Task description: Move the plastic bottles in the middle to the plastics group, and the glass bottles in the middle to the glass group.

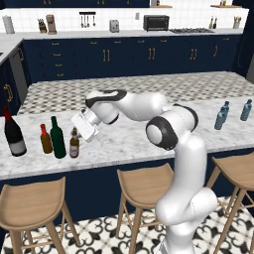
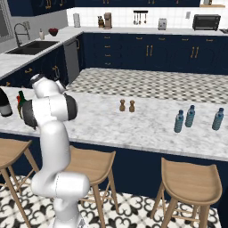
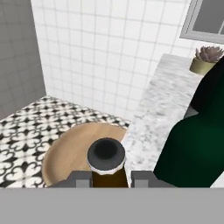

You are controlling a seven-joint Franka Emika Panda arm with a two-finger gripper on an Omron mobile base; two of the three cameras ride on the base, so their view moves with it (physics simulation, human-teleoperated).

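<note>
Gripper (image 3: 111, 178) pinched on the neck of the brown beer bottle (image 1: 74, 144), standing on the counter (image 1: 129, 139) just beside the green bottle (image 1: 57, 139).

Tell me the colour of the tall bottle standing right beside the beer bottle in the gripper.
Dark green; the tall bottle shows best in the left base view.

Readable text: none on anything.
Wine bottle (image 1: 14, 133) label: a white patch, too small to read.
Beer bottle (image 1: 74, 144) label: a pale band, no letters to make out.
Water bottles (image 2: 178, 121): nothing legible.
</note>
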